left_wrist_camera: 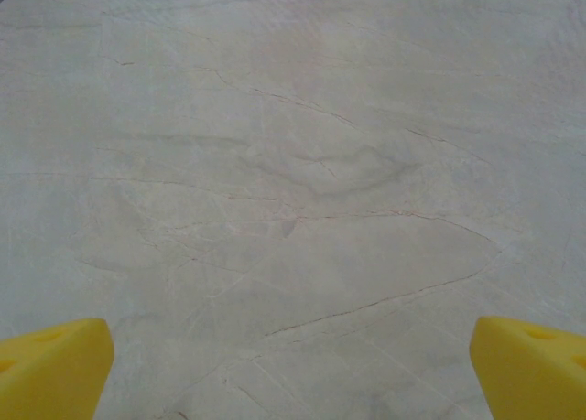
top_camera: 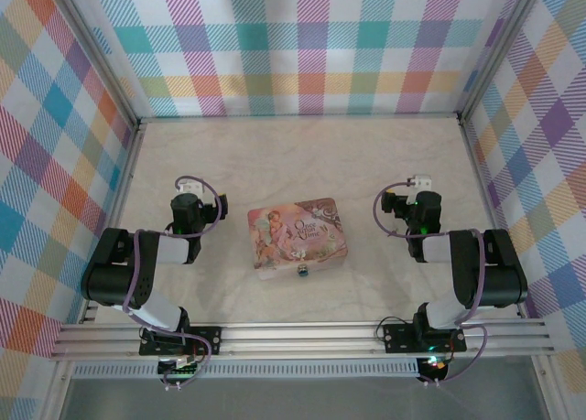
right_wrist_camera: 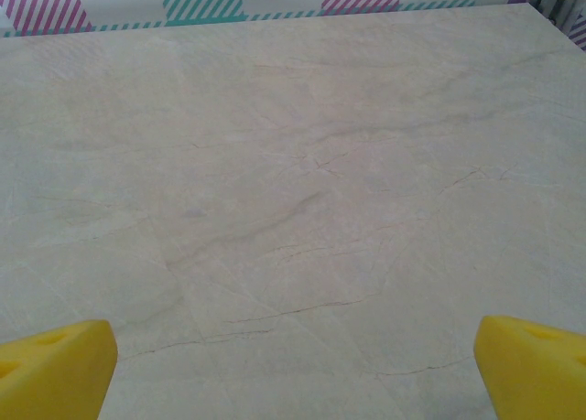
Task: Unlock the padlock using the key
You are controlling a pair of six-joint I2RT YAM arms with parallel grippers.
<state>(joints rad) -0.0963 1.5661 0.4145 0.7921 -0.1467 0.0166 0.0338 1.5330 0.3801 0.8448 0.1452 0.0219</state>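
The left end effector (left_wrist_camera: 293,374) and right end effector (right_wrist_camera: 293,376) gape wide and empty above a pale, veined bench (top_camera: 275,155). Between them sits a pink tin (top_camera: 298,237), with the tiny padlock (top_camera: 302,271) at its near edge. Pastel plaid walls (top_camera: 311,45) enclose the bench.

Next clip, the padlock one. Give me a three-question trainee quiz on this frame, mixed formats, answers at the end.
1. True or false: the left gripper is shut on the padlock.
2. Multiple choice: at which side of the pink tin is the padlock? A) the far side B) the near side, lowest in the top view C) on top of the lid
3. Fill in: the left gripper and the right gripper both have jaws standing ____ over bare table.
Key: 1 false; 2 B; 3 open.
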